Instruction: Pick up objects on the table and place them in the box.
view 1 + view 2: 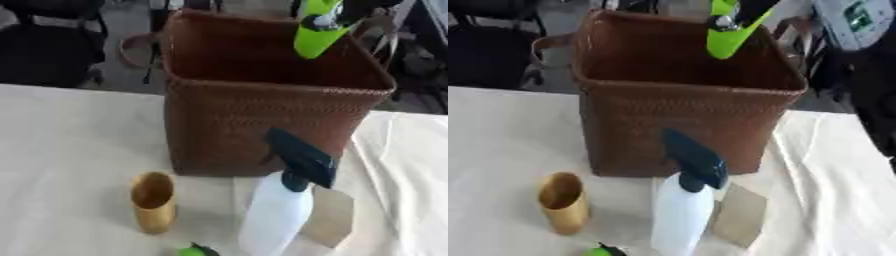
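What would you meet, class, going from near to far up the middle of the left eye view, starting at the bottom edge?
Small green and black thing → yellow cup → brown woven basket → bright green finger of my right gripper held above the basket's far side.

Basket: brown woven box, upright, open top.
Right gripper's finger: bright green, tilted, over the basket's far right rim.
Spray bottle: white, dark trigger head, upright, just before the basket.
Cup: golden cylinder, upright, left of the bottle.
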Action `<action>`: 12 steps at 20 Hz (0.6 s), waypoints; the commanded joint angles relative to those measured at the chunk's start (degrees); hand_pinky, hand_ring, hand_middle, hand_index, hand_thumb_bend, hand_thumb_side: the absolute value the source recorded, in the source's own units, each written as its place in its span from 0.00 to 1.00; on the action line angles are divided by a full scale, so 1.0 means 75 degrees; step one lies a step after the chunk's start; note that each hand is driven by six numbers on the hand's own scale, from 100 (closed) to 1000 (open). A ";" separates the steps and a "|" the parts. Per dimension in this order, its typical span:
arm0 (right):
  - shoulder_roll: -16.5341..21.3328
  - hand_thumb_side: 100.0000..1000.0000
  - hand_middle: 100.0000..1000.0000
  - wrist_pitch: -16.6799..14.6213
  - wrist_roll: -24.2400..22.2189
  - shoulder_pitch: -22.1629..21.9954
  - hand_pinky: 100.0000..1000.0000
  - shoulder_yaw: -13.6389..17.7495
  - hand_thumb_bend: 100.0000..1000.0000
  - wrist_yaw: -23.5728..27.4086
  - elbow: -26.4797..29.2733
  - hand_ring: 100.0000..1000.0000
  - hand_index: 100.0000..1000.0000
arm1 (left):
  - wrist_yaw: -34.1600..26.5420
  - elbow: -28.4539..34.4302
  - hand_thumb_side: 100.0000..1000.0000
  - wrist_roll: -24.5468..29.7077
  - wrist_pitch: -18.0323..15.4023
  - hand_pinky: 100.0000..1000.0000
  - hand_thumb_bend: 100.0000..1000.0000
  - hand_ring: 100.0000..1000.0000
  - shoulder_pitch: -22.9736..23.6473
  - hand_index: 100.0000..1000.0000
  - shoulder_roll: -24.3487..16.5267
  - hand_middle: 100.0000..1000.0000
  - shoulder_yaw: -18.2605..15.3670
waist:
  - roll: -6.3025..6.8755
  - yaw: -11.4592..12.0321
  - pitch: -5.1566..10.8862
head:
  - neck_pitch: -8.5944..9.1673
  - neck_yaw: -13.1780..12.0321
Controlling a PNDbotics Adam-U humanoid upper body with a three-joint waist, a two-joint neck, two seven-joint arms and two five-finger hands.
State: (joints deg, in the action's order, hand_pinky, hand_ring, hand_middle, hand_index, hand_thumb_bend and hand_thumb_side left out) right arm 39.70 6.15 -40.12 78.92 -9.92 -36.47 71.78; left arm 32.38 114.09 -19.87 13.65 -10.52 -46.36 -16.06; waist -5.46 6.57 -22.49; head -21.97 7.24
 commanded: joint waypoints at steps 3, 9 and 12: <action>0.0264 0.10 0.35 0.0039 0.0591 -0.0032 0.00 0.0081 0.00 0.0206 0.0512 0.30 0.43 | -0.0060 0.0067 0.96 0.0010 -0.0044 0.95 0.00 0.88 -0.0046 0.75 -0.0150 0.81 -0.0026 | 0.0093 0.0009 0.0155 | 0.0216 0.0069; 0.0268 0.10 0.35 0.0051 0.1262 -0.0170 0.00 -0.0173 0.00 0.0367 0.0505 0.30 0.43 | -0.0068 0.0067 0.96 0.0019 -0.0049 0.95 0.00 0.88 -0.0042 0.75 -0.0132 0.81 -0.0023 | 0.0101 0.0006 0.0163 | 0.0241 0.0065; 0.0268 0.32 0.44 -0.0109 0.1594 -0.0316 0.09 -0.0233 0.00 0.0228 0.0687 0.44 0.54 | -0.0095 0.0067 0.96 0.0033 -0.0045 0.95 0.00 0.88 -0.0014 0.75 -0.0048 0.81 -0.0017 | 0.0151 0.0003 0.0198 | 0.0175 0.0068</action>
State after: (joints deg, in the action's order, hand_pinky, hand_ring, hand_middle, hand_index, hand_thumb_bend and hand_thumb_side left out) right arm 39.70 5.64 -29.27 75.65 -11.90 -34.44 75.56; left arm 31.95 114.09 -19.71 13.39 -10.48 -45.71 -15.74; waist -4.81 6.63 -22.47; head -21.00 7.68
